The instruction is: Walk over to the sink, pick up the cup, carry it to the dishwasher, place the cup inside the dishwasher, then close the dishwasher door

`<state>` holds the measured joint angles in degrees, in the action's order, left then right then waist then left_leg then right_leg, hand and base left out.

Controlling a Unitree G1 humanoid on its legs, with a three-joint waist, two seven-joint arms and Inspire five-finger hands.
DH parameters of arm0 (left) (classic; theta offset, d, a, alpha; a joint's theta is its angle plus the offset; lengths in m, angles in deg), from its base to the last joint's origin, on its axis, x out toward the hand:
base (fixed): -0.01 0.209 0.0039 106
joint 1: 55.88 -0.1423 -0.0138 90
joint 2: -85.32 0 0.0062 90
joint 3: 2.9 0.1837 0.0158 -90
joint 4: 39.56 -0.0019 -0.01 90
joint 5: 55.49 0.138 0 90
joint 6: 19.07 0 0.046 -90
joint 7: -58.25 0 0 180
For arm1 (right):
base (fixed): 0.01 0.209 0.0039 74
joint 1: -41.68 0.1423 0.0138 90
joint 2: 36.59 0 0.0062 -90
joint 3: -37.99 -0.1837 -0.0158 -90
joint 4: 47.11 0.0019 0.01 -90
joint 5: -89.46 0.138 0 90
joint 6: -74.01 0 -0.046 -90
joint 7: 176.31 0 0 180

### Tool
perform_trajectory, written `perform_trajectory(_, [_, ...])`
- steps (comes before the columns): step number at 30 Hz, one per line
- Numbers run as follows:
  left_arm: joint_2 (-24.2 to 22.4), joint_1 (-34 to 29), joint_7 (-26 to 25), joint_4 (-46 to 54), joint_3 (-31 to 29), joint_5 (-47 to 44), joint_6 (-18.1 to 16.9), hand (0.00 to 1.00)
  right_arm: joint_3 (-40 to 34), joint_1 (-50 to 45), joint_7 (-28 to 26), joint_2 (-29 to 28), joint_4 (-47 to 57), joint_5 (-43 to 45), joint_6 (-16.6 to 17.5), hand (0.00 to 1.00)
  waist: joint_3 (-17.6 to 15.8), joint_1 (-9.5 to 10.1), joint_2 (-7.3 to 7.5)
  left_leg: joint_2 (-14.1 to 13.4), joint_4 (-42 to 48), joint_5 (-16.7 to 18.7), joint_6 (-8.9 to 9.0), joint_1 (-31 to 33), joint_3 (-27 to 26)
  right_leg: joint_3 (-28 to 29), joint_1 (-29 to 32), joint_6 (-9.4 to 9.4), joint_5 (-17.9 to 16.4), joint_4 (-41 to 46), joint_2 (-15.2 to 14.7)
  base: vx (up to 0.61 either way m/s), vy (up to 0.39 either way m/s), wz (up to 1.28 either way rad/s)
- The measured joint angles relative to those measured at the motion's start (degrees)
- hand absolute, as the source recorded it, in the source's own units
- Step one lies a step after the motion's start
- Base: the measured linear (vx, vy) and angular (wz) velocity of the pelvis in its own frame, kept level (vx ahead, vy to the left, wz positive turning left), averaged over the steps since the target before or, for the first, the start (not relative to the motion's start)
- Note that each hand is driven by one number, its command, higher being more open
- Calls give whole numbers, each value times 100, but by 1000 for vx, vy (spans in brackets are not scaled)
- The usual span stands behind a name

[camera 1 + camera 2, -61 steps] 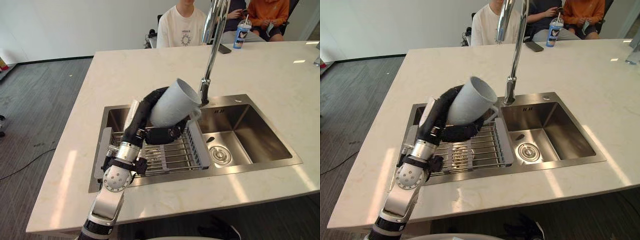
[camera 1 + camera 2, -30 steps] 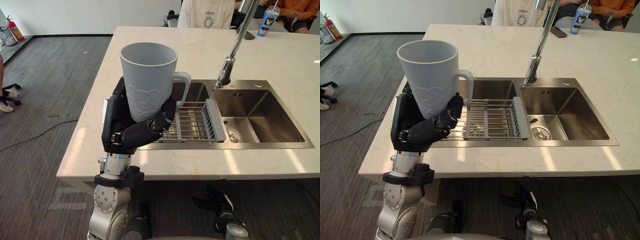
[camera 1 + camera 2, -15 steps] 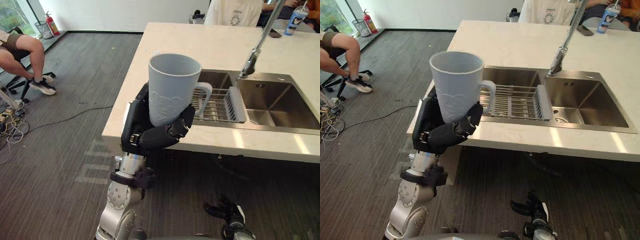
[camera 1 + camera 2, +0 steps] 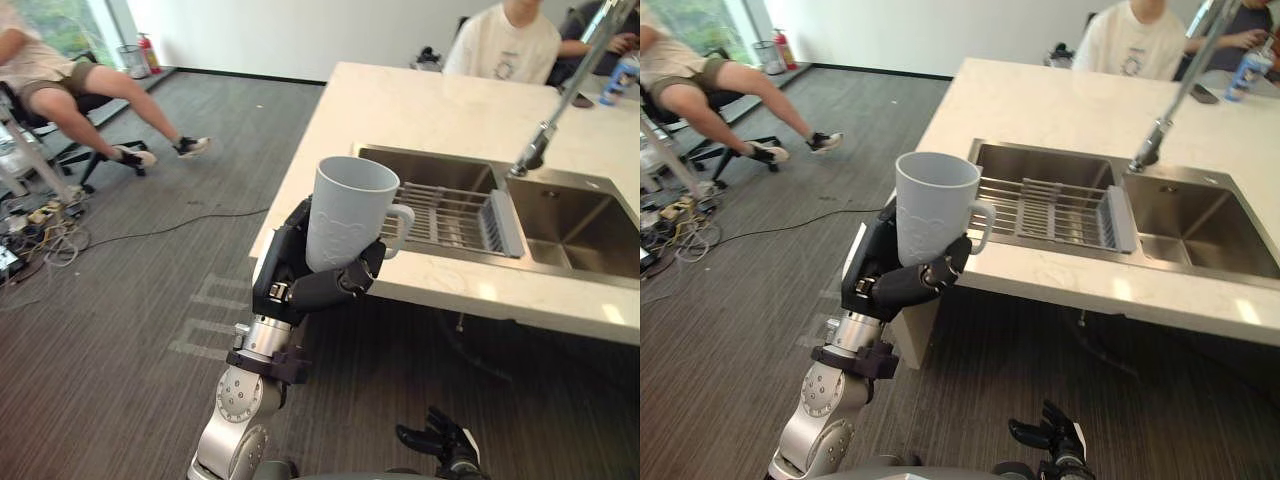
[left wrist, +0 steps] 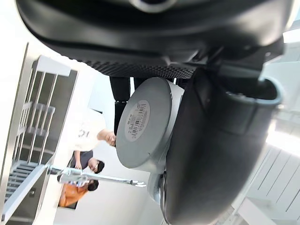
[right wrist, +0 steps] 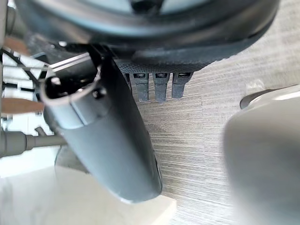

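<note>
Lifted clear of the sink [image 4: 585,230] since two seconds ago, the cup [image 4: 350,215] now stands upright in the left hand [image 4: 300,285], fingers and thumb wrapped round its body, beside the counter [image 4: 400,110] edge; the right hand [image 4: 440,442] hangs low, fingers loosely spread

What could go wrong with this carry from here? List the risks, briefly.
1. The left hand is curled round only the lower part of the pale grey handled cup. The tall, upright cup could tip or slip while walking.
2. The cup's handle faces the pale stone counter, so a turn might knock it against the edge.
3. Loose cables on the floor and a seated person lie to the robot's left. Walking that way risks a trip.
</note>
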<state>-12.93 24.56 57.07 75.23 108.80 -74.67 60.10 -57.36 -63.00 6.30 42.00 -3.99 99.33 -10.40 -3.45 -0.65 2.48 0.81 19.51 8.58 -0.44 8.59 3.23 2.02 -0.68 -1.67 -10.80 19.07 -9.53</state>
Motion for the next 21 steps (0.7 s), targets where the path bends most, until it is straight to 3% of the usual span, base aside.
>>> perform_trajectory(4, [-32,-144,-28,28,-147,-5,3,30,191,161,40,-6,284,-2,3,90,4,168,-1,138,71,-282,213,518,655,-688,-18,-208,-170,-190,33,-143,-149,96])
perform_trajectory(5, [-109,-248,-50,55,-227,-7,17,30,184,299,67,-24,356,-3,19,90,-29,203,-10,99,-265,-352,270,621,741,-1052,-21,-242,-173,-233,34,-247,-213,143])
perform_trajectory(7, [-189,-290,-83,80,-272,-12,32,30,149,331,157,-29,495,-4,44,90,-91,199,68,-231,-471,-367,209,681,-3,-1507,-143,-239,-92,-440,-55,-186,-166,158])
perform_trajectory(8, [-272,-286,-98,105,-255,-18,31,30,110,392,235,49,513,-6,84,90,-129,130,-51,-757,166,-177,31,926,-1479,-2073,-319,-209,-57,-569,-70,-135,-93,178])
perform_trajectory(9, [-330,-286,-97,113,-247,-18,30,30,106,405,265,139,511,-7,83,90,-108,129,-129,-1040,561,-82,-89,924,-2271,-2338,-382,-209,-57,-604,-65,-122,-46,166])
perform_trajectory(11, [-352,-286,-96,143,-252,-46,8,30,97,449,319,277,512,-38,84,90,-72,131,-232,-1290,860,39,-216,681,-3156,-2726,-529,-235,-77,-576,-65,-11,59,112])
perform_trajectory(12, [-327,-235,-93,158,-276,-60,-22,30,41,585,364,311,464,-51,77,90,-83,109,-262,-1126,646,148,-325,629,-3101,-2917,-545,-321,-142,-462,-164,23,145,100])
perform_trajectory(14, [-311,-241,-105,159,-297,-155,-31,30,-43,712,401,262,468,-75,76,90,-134,109,-175,-810,462,116,-393,626,-2914,-3031,-546,-264,-203,-360,-328,13,174,84])
perform_trajectory(16, [-316,-247,-108,157,-313,-217,-29,30,-77,828,408,267,458,-104,73,90,-147,53,-187,-480,438,230,-545,663,-2674,-3063,-523,-224,-252,71,-597,46,230,94])
perform_trajectory(18, [-309,-257,-103,157,-313,-227,-28,30,-49,911,405,238,431,-110,58,90,-159,53,-181,-198,415,300,-657,534,-2439,-2889,-232,-219,-152,1271,-1009,99,204,82])
perform_trajectory(19, [-290,-259,-98,157,-314,-250,-28,30,-33,975,375,207,399,-125,49,90,-172,6,-189,-66,392,351,-735,416,-2247,-2444,130,30,217,2191,-1155,150,176,101])
perform_trajectory(20, [-218,-259,-95,154,-313,-297,-30,30,5,1040,344,152,354,-161,42,90,-188,-45,-217,18,308,357,-743,299,-1980,-1837,495,12,103,2840,-1016,158,160,104])
perform_trajectory(21, [-191,-262,-93,142,-309,-312,-30,30,43,1046,336,135,349,-198,42,90,-195,-42,-221,45,237,347,-728,215,-1871,-1610,626,-16,2,2966,-908,181,128,97])
